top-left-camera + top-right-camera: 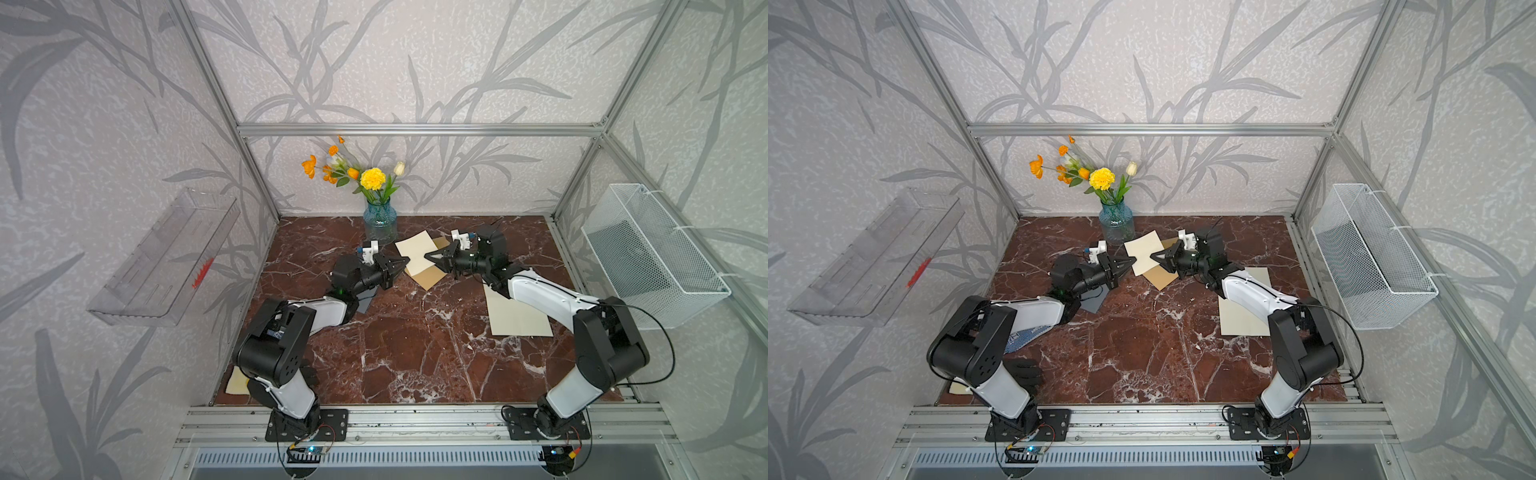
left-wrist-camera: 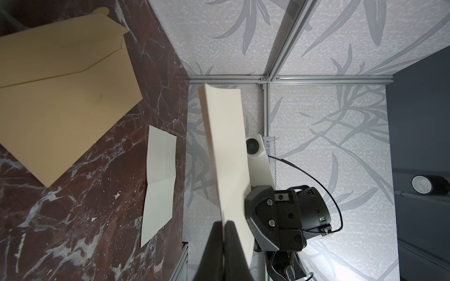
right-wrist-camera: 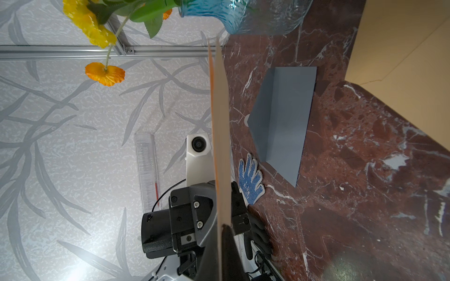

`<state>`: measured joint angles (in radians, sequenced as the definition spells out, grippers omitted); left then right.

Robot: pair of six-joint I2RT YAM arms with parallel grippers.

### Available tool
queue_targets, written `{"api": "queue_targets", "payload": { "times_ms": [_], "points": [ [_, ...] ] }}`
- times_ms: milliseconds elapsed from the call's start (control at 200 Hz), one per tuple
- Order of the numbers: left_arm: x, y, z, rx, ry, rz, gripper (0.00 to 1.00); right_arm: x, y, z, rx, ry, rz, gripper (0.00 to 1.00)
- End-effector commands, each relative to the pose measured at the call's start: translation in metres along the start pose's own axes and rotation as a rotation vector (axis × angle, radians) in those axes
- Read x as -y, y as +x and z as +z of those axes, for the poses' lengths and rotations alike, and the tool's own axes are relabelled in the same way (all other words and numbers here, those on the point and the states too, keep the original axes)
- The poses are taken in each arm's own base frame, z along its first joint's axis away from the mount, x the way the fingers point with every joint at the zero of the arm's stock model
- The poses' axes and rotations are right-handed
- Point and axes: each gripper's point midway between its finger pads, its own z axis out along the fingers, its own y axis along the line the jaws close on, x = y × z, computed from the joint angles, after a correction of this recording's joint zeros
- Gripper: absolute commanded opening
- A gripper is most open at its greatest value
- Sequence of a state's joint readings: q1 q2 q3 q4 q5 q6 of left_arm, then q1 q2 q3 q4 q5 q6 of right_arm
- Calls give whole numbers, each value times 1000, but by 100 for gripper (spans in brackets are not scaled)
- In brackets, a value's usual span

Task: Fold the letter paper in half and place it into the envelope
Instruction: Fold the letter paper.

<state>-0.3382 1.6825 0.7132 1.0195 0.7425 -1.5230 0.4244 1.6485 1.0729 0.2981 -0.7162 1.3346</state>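
Both claws are on the letter paper (image 1: 413,249) now. My left claw (image 1: 405,262) is clamped on its near-left edge and my right claw (image 1: 429,257) is pinched tight on the opposite side, so the sheet hangs between them, lifted off the worktop (image 1: 415,353). From each wrist camera I see it edge-on, running straight out from the closed tips.

The paper looks about half the size of the second cream sheet (image 1: 519,318) lying flat under my right arm, so I judge the fold is done. I can't pick out the crease itself from here.

The tan envelope (image 1: 430,278) lies flat on the worktop just below the held paper, partly covered by it in both top views, near the blue glass vase (image 1: 380,222). Nothing is inside it yet as far as I can see, and I can't tell for sure whether its flap stands open.

What's left is the insertion: line up an edge of the folded paper with the envelope's mouth, slide it in and let go. With both claws busy on the paper, nothing pins the envelope, so it may skate on the marble.
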Motion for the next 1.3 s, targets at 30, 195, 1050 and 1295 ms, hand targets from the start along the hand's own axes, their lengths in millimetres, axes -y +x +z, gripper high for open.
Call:
{"api": "queue_targets", "payload": {
  "times_ms": [30, 195, 1050, 1295],
  "points": [
    [15, -2, 2, -3, 50, 34, 0, -19, 8, -2, -23, -52, -44, 0],
    [13, -4, 3, -3, 45, 27, 26, -20, 11, -2, -42, -56, -49, 0],
    [3, -31, -4, 69, 57, -6, 29, -23, 31, -2, -109, -69, -70, 0],
    [-1, -37, -4, 82, 81, -34, 12, -28, 35, -2, -121, -63, -95, 0]
  ]
}}
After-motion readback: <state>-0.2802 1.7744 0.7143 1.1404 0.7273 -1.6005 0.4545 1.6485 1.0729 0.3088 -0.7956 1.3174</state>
